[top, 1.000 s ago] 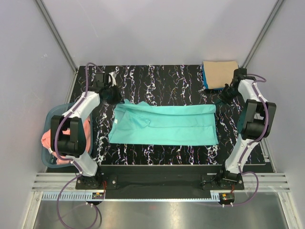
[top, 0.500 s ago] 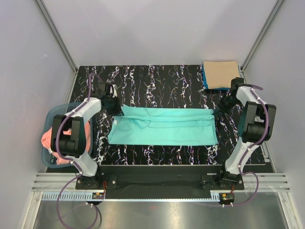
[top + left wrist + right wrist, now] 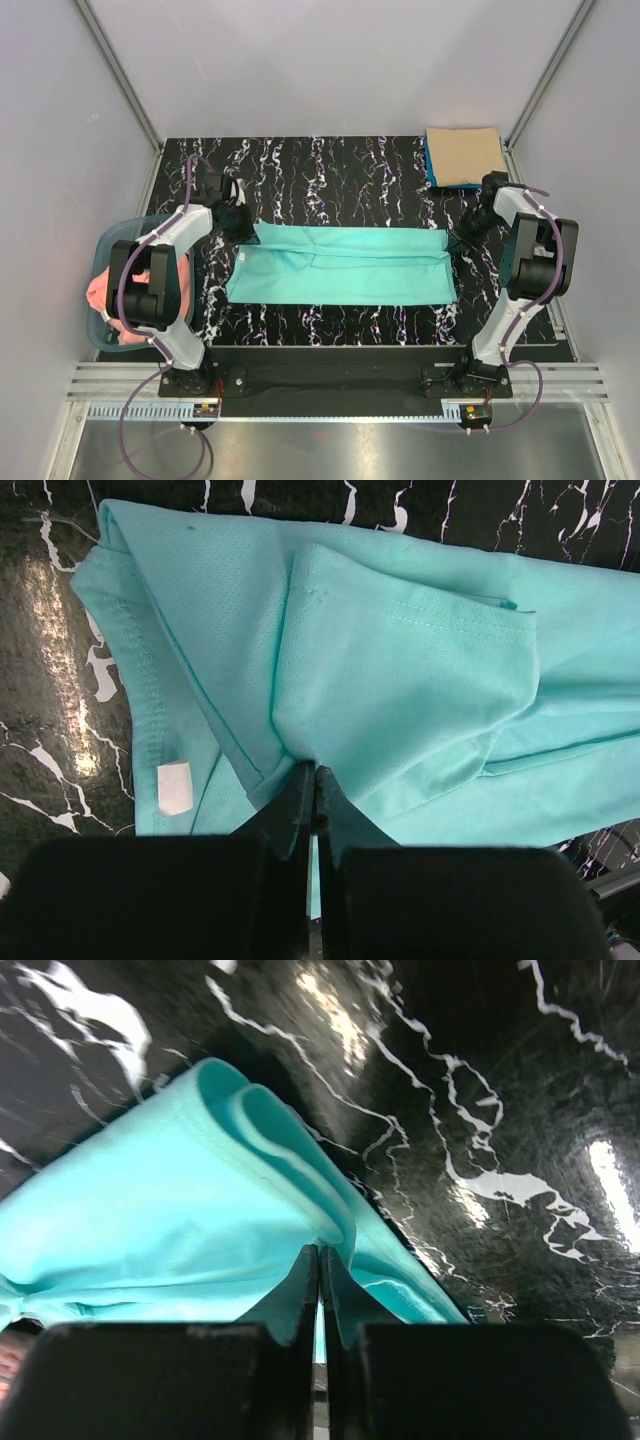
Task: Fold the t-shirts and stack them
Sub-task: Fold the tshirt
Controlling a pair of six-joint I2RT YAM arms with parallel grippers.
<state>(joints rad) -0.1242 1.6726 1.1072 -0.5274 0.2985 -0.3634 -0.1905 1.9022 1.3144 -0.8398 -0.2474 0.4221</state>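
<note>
From the top view I see the green shirt (image 3: pixel 345 265) spread as a long band across the middle of the table (image 3: pixel 330 165). My left end effector (image 3: pixel 243 222) is at its far left corner and my right end effector (image 3: pixel 462 232) at its far right corner. That view does not show me the jaws.

The left wrist view does: both fingers are pressed together with a fold of the green shirt pinched between their tips. It also shows a stitched sleeve hem lying over the body cloth, and a small white label (image 3: pixel 175 787) near the collar, only the second of which I can make out from above.

The right wrist view shows the other pair clamped on a doubled, rolled edge of the same shirt, raised off the table.

Only the top view shows the rest. A folded tan shirt (image 3: pixel 463 153) lies on a blue shirt (image 3: pixel 430 168) beyond the green shirt's right end. A basket (image 3: pixel 100 332) holding a pink shirt (image 3: pixel 100 290) sits off its left end.
</note>
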